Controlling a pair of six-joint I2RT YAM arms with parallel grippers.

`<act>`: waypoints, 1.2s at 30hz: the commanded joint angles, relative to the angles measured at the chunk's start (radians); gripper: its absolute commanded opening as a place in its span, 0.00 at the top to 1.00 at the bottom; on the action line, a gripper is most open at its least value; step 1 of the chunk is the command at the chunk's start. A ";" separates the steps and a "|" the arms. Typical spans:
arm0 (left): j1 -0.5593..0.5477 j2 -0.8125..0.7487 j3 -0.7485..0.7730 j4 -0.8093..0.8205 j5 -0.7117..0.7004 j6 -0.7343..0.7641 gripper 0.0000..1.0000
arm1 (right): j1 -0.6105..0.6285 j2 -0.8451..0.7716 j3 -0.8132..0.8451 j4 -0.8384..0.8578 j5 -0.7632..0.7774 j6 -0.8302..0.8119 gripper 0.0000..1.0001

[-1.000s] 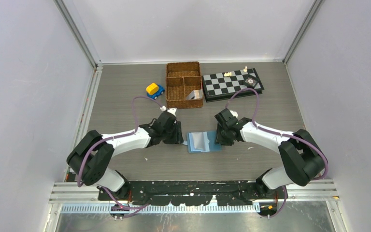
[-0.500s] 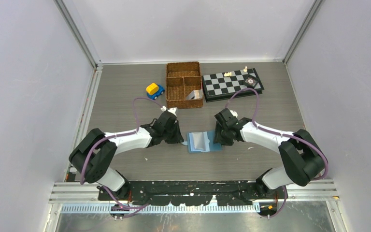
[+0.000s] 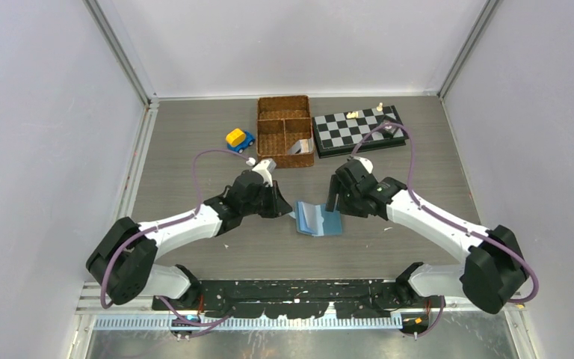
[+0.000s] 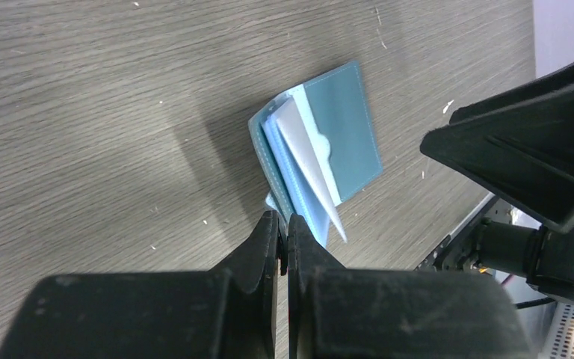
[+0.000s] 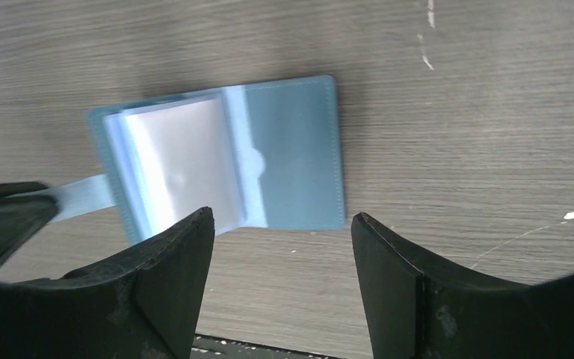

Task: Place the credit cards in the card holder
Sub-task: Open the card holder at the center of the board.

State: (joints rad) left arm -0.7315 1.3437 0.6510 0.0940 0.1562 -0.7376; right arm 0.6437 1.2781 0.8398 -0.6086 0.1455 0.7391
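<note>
Open card holder [image 3: 318, 220] lies with its left side raised off the counter [image 3: 194, 142] just in front of the wicker basket [image 3: 284, 101]; the left pincer [image 4: 284, 226] has clamped shut on its pale tab [image 5: 82, 196] while the right pincer [image 5: 280, 247] has spread wide, empty, above it, leaving the holder apparently pinned for loading

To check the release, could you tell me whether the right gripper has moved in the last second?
Yes: the right gripper has risen, jaws open above the card holder.
</note>
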 commanded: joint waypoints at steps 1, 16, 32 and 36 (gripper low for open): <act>0.003 -0.035 0.004 0.052 0.036 -0.012 1.00 | 0.060 -0.059 0.068 -0.018 0.055 0.027 0.27; 0.003 -0.046 -0.008 0.050 0.045 -0.016 1.00 | 0.207 0.160 0.118 0.128 0.048 0.090 0.26; 0.003 -0.055 -0.008 0.047 0.045 -0.009 1.00 | 0.229 0.238 0.134 0.130 0.071 0.097 0.25; 0.003 -0.053 -0.005 0.047 0.050 -0.006 1.00 | 0.233 0.259 0.138 0.129 0.079 0.098 0.25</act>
State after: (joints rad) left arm -0.7315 1.3212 0.6483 0.1005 0.1864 -0.7521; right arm 0.8669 1.5162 0.9363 -0.5003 0.1864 0.8200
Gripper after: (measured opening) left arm 0.031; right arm 0.747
